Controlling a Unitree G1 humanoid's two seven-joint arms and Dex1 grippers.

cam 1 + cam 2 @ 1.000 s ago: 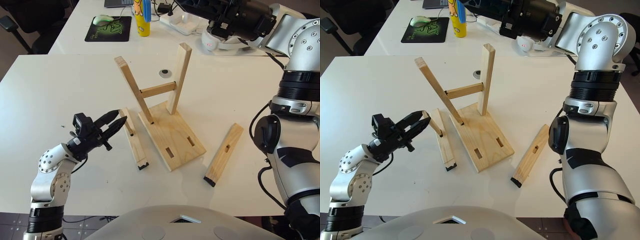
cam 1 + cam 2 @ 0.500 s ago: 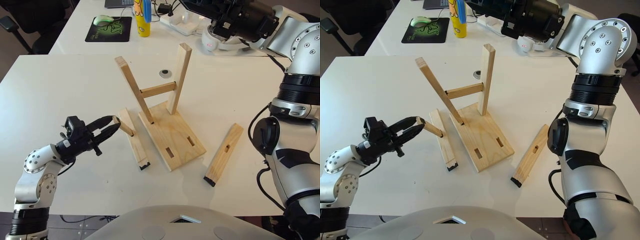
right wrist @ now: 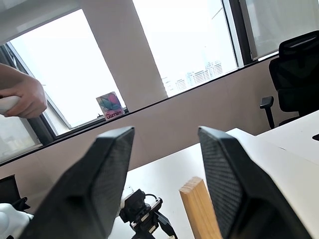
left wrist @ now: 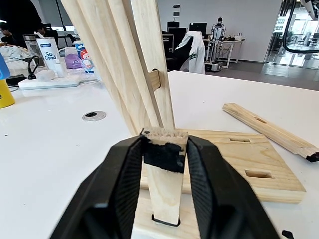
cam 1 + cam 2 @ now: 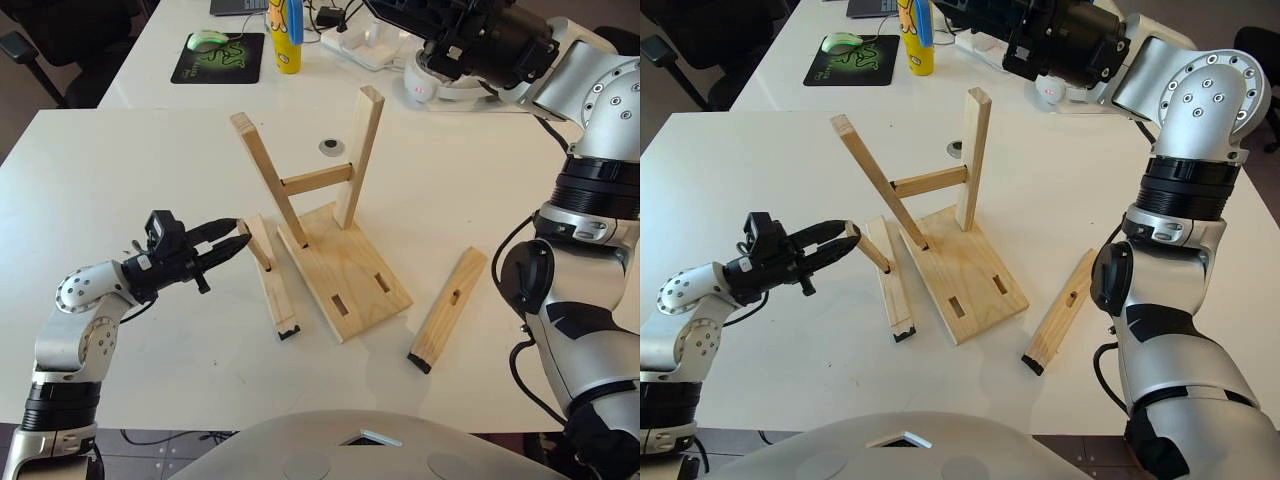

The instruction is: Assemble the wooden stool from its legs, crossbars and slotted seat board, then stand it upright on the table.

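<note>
Broadly, the stool stood about half built on the white worktop (image 5: pixel 120 180). The slotted seat board (image 5: pixel 372 290) lay flat near the middle, with two slots filled and two nearer slots open. A leaning leg (image 5: pixel 262 170) and an upright leg (image 5: pixel 361 150) rose from the filled slots, joined partway up by a crossbar (image 5: pixel 316 181).

A third leg (image 5: pixel 274 290) lay flat just beside the board on the robot's left, and a short crossbar (image 5: pixel 256 254) stuck up out of its mortise at a slant. A fourth leg (image 5: pixel 448 308) lay loose on the worktop to the right of the board, apart from everything else.

The left end effector (image 4: pixel 164 143) sat low over the worktop, its fingers pinched onto the free end of the short crossbar. The right end effector (image 3: pixel 164 134) hung high above the far edge of the worktop, fingers partly open and holding nothing.

By my reading, what remained was joining the third and fourth legs through that crossbar, seating both in the open slots, then turning the stool onto its feet.
</note>
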